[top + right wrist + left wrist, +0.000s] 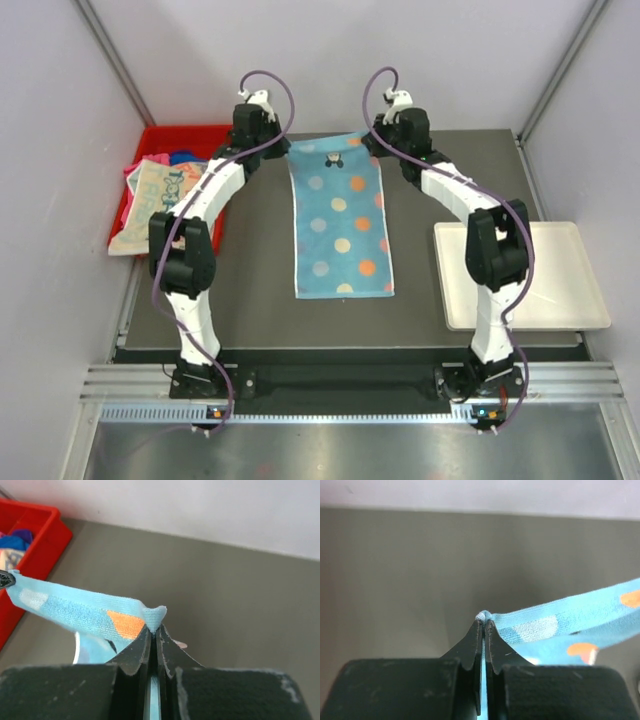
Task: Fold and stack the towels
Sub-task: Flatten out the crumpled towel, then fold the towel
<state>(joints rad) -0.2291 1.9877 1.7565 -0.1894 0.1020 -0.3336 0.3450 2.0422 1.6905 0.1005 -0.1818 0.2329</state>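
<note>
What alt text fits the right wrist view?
The right end effector is shut on a corner of a light blue towel with an orange dot, and the towel's edge stretches off to the left above the grey table. A red bin sits at the upper left.

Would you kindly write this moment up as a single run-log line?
left gripper: shut on dotted towel, far-left corner | right gripper: shut on its far-right corner | other towels: in red bin
</note>
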